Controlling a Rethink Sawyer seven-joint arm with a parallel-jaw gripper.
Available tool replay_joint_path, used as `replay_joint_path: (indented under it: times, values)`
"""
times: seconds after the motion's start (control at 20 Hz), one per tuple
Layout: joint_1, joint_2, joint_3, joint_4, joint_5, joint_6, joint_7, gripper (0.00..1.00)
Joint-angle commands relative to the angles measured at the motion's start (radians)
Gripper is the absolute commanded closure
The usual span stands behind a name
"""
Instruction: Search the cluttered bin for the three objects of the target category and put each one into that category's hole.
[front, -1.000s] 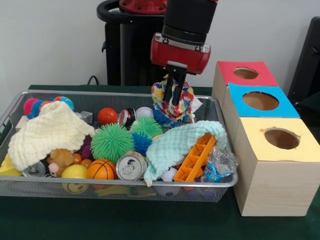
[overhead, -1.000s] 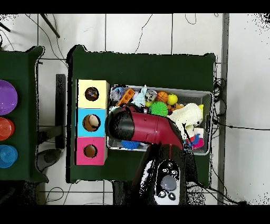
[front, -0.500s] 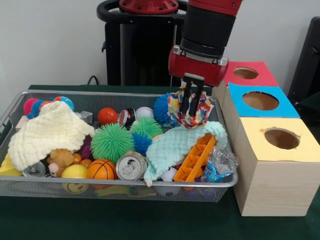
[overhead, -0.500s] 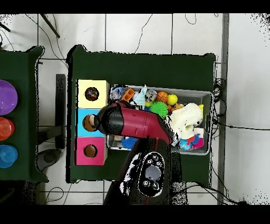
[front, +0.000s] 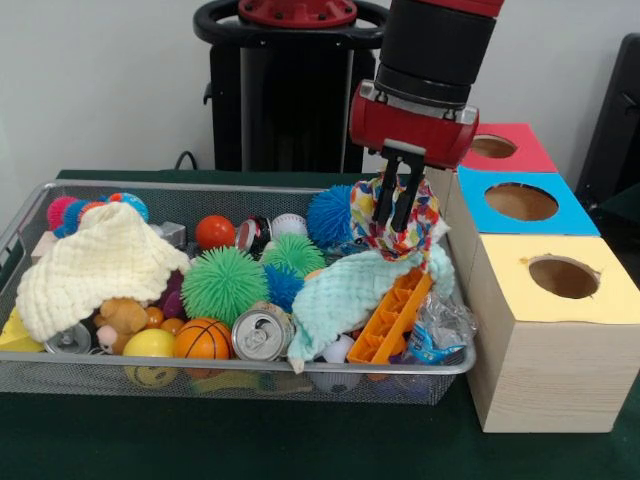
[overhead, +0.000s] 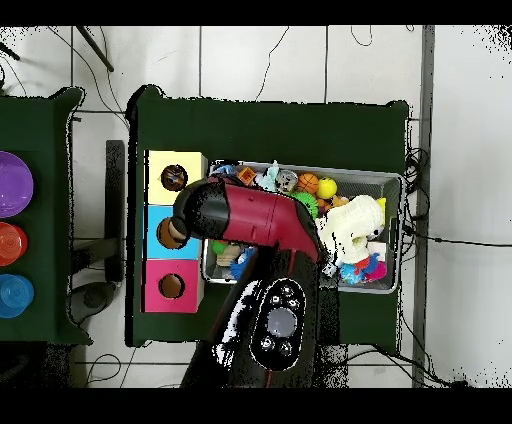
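Now the red and black gripper has its jaws clamped on a multicoloured cloth above the wire bin (beside the blue-topped wooden box); no drop is made yet.

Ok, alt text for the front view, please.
The red hand holds a multicoloured cloth above the right end of a wire bin cluttered with balls, cans and cloths. Three wooden boxes with red, blue and yellow holed tops stand to the bin's right.
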Motion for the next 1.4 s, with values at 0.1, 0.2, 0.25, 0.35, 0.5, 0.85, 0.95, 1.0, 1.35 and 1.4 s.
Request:
replay_joint_path:
  times: [0.1,0.2,0.25,0.35,0.5,0.85,0.95,1.0,1.35,1.4]
  values:
    - [0.012,0.034,-0.018,-0.140,0.061,0.227,0.268,1.00]
    - [0.017,0.038,-0.022,-0.154,0.066,0.241,0.273,1.00]
    - [0.019,0.040,-0.024,-0.159,0.067,0.247,0.276,1.00]
    - [0.023,0.045,-0.031,-0.176,0.069,0.258,0.275,1.00]
    - [0.026,0.051,-0.038,-0.203,0.075,0.284,0.275,1.00]
    - [0.031,0.061,-0.044,-0.222,0.085,0.301,0.279,1.00]
    - [0.038,0.065,-0.050,-0.230,0.089,0.311,0.288,1.00]
    - [0.042,0.068,-0.053,-0.235,0.093,0.315,0.293,1.00]
    - [0.078,0.099,-0.078,-0.270,0.114,0.337,0.343,1.00]
    - [0.083,0.104,-0.081,-0.272,0.119,0.336,0.349,1.00]
